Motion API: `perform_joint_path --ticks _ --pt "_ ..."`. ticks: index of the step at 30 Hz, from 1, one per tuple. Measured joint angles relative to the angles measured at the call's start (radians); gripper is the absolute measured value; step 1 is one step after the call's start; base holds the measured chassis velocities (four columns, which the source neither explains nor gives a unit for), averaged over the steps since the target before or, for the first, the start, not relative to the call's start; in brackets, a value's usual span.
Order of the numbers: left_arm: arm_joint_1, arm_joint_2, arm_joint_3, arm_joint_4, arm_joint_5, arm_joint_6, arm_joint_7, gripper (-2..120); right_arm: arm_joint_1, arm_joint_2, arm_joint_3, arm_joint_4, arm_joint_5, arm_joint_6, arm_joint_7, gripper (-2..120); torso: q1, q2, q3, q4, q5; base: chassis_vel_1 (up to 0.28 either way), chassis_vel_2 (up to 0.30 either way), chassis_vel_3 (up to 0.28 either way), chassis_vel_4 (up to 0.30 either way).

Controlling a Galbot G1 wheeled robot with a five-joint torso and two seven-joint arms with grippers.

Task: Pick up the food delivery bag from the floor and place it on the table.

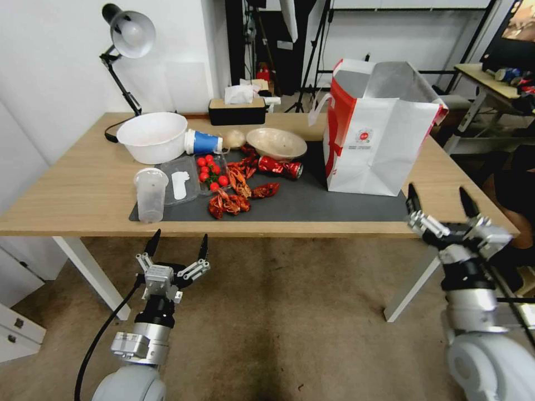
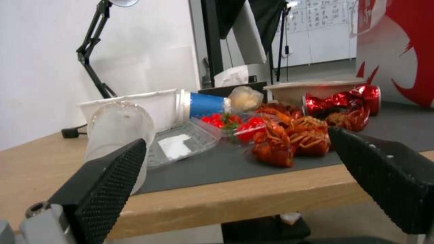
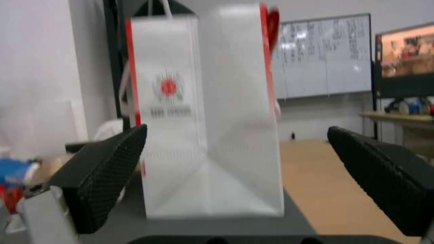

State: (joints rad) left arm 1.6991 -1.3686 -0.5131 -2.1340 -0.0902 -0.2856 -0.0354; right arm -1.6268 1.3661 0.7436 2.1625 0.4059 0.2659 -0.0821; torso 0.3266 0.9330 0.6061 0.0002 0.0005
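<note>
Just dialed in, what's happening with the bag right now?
The food delivery bag stands upright on the table, its base on the dark grey mat at the right end, beside a spread of food leftovers and containers. Neither arm is holding it. The right gripper is at the table's near edge in front of the bag, jaws open and empty. The left gripper hangs lower, over the floor just short of the table, also open and empty.

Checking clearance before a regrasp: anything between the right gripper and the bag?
Nothing visible. The food delivery bag stands upright on the dark mat on the table. The right gripper, open, faces it across bare mat at the near edge. The food clutter sits off toward the left gripper, also open.
</note>
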Motion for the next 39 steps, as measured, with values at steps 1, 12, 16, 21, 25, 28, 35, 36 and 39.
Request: perform_joint_path --ticks 1,12,16,21,25,28,35,36,39 --pt "-0.001 0.000 -0.001 0.009 0.000 -0.005 -0.001 100 -0.010 0.017 -0.003 -0.023 -0.008 0.010 -0.013 100 0.000 0.000 0.000 0.0000 -0.0004 0.000 0.000 0.000 0.000" --pt "-0.013 -0.008 -0.005 0.087 0.002 -0.062 0.003 100 -0.040 0.076 -0.014 -0.152 -0.045 0.053 -0.070 100 0.000 0.000 0.000 0.0000 -0.0005 0.000 0.000 0.000 0.000" --pt "-0.016 -0.012 -0.007 0.106 0.003 -0.076 0.004 100 -0.042 0.089 -0.022 -0.173 -0.051 0.059 -0.079 100 0.000 0.000 0.000 0.0001 -0.0005 0.000 0.000 0.000 0.000" --pt "-0.015 -0.018 -0.008 0.123 0.004 -0.086 0.005 100 -0.041 0.102 -0.033 -0.199 -0.057 0.067 -0.086 100 0.000 0.000 0.000 0.0001 -0.0005 0.000 0.000 0.000 0.000" --pt "-0.017 -0.019 -0.010 0.132 0.013 -0.086 0.005 100 -0.039 0.101 -0.034 -0.206 -0.059 0.071 -0.088 100 0.000 0.000 0.000 0.0000 -0.0004 0.000 0.000 0.000 0.000" --pt "-0.017 -0.019 -0.011 0.133 0.017 -0.086 0.006 100 -0.039 0.101 -0.034 -0.206 -0.059 0.071 -0.089 100 0.000 0.000 0.000 0.0000 -0.0005 0.000 0.000 0.000 0.000" --pt "-0.017 -0.020 -0.011 0.133 0.017 -0.086 0.006 100 -0.038 0.100 -0.034 -0.206 -0.059 0.071 -0.089 100 0.000 0.000 0.000 0.0000 -0.0005 0.000 0.000 0.000 0.000" --pt "-0.017 -0.020 -0.011 0.133 0.018 -0.086 0.006 100 -0.038 0.100 -0.034 -0.206 -0.059 0.071 -0.089 100 0.000 0.000 0.000 0.0000 -0.0005 0.000 0.000 0.000 0.000" --pt "-0.017 -0.020 -0.011 0.133 0.018 -0.086 0.006 100 -0.038 0.100 -0.034 -0.206 -0.058 0.071 -0.089 100 0.000 0.000 0.000 0.0000 -0.0005 0.000 0.000 0.000 0.000"
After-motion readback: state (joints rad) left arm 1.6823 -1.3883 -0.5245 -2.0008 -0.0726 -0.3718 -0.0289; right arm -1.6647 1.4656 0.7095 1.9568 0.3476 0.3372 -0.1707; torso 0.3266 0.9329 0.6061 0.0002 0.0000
